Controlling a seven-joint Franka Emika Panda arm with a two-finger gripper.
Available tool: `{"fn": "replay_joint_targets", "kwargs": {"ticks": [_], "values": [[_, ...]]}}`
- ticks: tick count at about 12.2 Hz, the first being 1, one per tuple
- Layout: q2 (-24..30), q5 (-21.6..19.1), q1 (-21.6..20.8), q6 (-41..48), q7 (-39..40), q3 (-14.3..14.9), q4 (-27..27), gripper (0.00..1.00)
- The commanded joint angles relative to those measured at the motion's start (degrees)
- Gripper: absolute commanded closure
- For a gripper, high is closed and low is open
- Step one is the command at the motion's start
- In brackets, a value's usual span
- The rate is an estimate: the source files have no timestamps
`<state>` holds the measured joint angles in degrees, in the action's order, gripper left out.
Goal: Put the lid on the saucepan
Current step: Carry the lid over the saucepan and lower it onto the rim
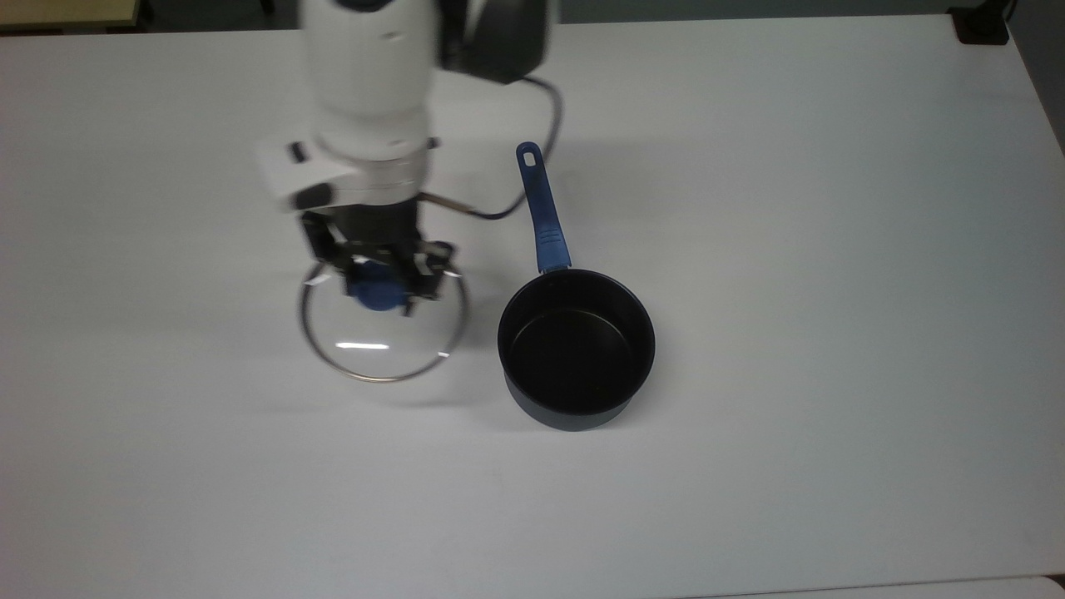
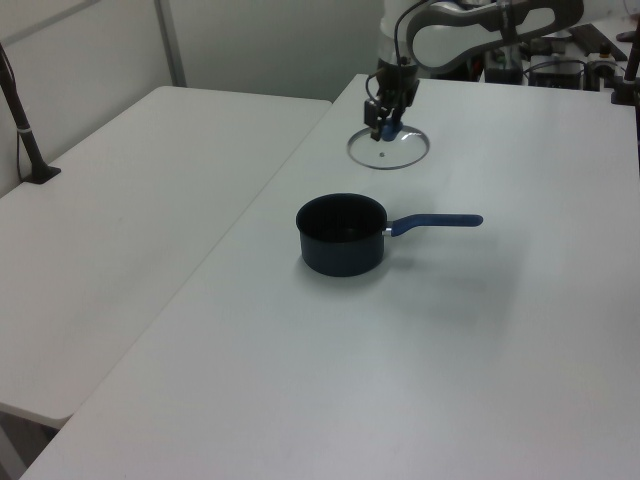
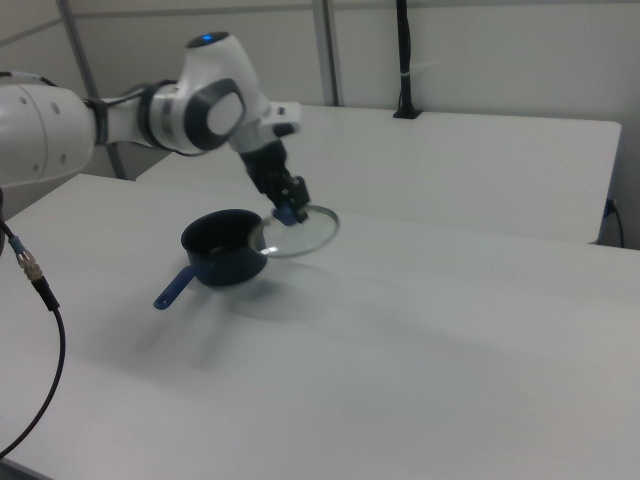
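A dark saucepan (image 1: 576, 348) (image 2: 341, 233) (image 3: 222, 246) with a blue handle (image 1: 541, 210) stands open on the white table. The glass lid (image 1: 383, 334) (image 2: 388, 149) (image 3: 301, 232), steel-rimmed with a blue knob (image 1: 376, 291), hangs in the air above the table. My gripper (image 1: 374, 274) (image 2: 385, 117) (image 3: 289, 205) is shut on the knob from above. In the top view the lid is just to the left of the pan, their rims a short gap apart.
The white table (image 1: 832, 333) runs wide around the pan. A second white table (image 2: 130, 200) adjoins it on the left view's left. A black cable (image 1: 532, 166) loops from my wrist past the pan's handle.
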<state>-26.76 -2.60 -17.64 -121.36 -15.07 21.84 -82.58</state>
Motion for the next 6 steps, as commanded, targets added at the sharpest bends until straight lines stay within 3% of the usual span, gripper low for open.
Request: {"fn": "replay_joint_targets", "kwargs": {"ticks": [1, 6], "values": [[-0.48, -2.58, -5.98, 2.18, -1.09, 1.27, 2.95, 0.51], [-5.14, -2.58, -12.67, -0.36, -4.69, 1.18, 4.35, 0.51]]}}
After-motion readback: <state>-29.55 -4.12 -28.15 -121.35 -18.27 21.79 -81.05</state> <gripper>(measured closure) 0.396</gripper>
